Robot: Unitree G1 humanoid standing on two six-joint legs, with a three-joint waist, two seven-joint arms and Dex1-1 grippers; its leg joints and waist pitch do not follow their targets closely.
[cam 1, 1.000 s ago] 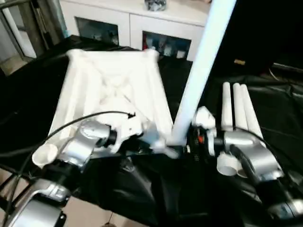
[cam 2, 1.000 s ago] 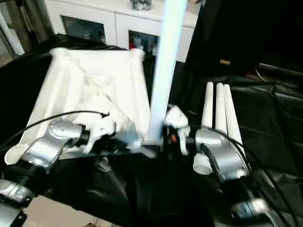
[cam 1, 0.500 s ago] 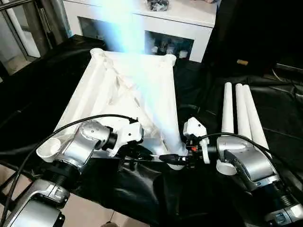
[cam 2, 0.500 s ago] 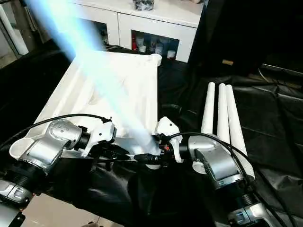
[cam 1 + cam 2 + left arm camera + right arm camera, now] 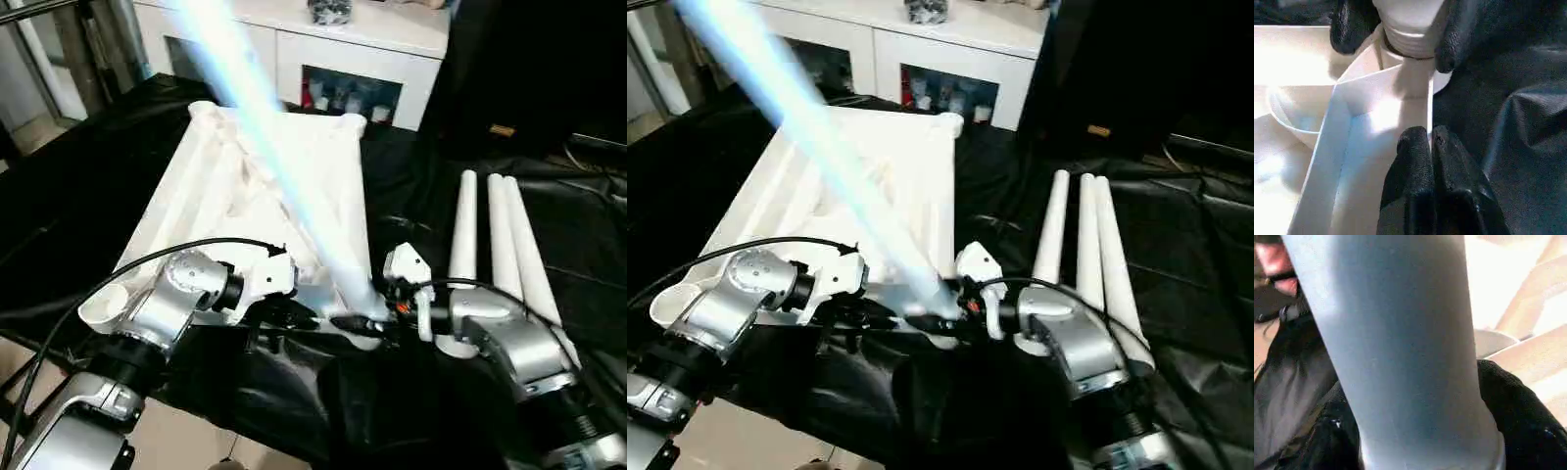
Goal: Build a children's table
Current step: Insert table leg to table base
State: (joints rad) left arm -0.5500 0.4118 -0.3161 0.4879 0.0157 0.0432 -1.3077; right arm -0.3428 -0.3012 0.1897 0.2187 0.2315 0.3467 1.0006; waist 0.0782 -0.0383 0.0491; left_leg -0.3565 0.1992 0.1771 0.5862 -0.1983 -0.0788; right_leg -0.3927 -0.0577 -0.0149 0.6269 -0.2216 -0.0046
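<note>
The white tabletop [image 5: 265, 186] lay upside down on the black-draped work table [image 5: 88, 196], with its ribs facing up; one tube leg [image 5: 284, 157] stood with its lower end at the near corner socket [image 5: 364, 328], but it leaned far over toward the robot's left and away from it, not straight up; the right gripper [image 5: 370, 323] had its black fingers [image 5: 1454, 29] wrapped around the bottom of that leg, just above the socket; the left gripper [image 5: 1430, 147] was squeezed closed on the thin edge wall of the tabletop right beside the same corner, holding it in place; three more legs [image 5: 495, 235] lay side by side on the cloth to the right, apart from the tabletop. The big worry was the lean; a leg that tilted could jam crooked in the socket, or pop right out if it was pushed down; the long top end could swing and pull the bottom loose from the fingers; if the left gripper slipped off that thin wall, the whole tabletop could slide on the smooth cloth, toward the table's near edge; the leg probably needed to stand straight before any hard push.
</note>
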